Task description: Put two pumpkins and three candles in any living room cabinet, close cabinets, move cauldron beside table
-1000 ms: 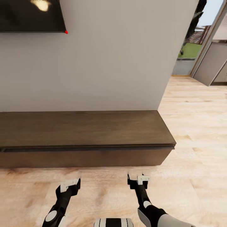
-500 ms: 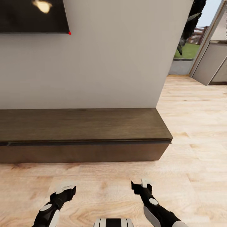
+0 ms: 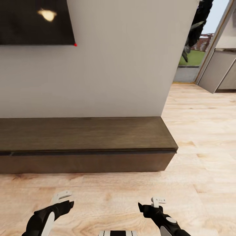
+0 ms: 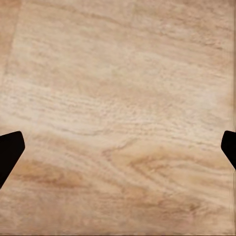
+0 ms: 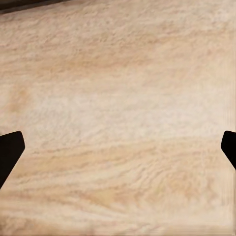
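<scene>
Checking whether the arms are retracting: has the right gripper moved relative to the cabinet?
Yes. The right gripper has drawn back from the cabinet, toward the robot.

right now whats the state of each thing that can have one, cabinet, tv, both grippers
cabinet: drawer front shut, top bare
tv: screen dark, a light reflected on it
left gripper: open, holding nothing, over the wooden floor
right gripper: open, holding nothing, over the floor

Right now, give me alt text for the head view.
A long, low dark wood cabinet sits closed against a pale wall, under a dark screen. Both empty hands, left hand and right hand, hover over light wood floor.
</scene>
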Tool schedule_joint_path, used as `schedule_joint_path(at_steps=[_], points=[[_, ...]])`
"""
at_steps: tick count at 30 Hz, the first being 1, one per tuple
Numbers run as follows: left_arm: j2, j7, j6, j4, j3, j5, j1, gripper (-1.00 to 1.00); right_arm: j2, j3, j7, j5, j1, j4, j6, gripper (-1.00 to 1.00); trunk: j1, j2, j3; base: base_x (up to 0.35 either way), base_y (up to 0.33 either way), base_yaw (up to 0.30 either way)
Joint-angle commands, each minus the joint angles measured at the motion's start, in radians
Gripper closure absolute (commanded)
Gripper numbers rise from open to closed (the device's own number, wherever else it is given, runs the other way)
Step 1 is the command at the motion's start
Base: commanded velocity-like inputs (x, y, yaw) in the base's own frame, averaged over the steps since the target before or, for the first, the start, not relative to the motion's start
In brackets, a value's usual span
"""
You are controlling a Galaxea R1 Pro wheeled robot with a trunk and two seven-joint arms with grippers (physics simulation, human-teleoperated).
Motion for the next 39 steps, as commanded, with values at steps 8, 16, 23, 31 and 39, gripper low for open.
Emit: schedule_joint_path(at_steps=[8,16,23,31,39], points=[[0.003,0.000,0.048,-0.014,0.000,0.000,0.000,-1.00,0.006,0.000,0.004,-0.001,0.000,0.035,0.000,-1.00,-0.031,0.056,0.025,0.000,0.000,0.000],[0.003,0.000,0.064,-0.019,-0.003,-0.001,0.000,-1.00,0.016,0.003,-0.001,0.001,0.000,0.057,-0.010,-1.00,-0.061,0.112,0.050,0.000,0.000,0.000],[0.002,0.000,0.067,-0.020,-0.006,-0.002,0.000,-1.00,0.018,0.003,-0.001,0.001,0.000,0.077,-0.012,-1.00,-0.088,0.161,0.072,0.000,0.000,0.000],[0.003,0.000,0.070,-0.020,-0.006,-0.002,0.000,-1.00,0.018,0.003,-0.001,0.001,0.000,0.081,-0.012,-1.00,-0.119,0.217,0.097,0.000,0.000,0.000],[0.001,0.000,0.094,-0.020,-0.006,-0.002,0.000,-1.00,0.019,0.003,-0.002,0.001,0.000,0.083,-0.010,-1.00,-0.150,0.273,0.122,0.000,0.000,0.000]])
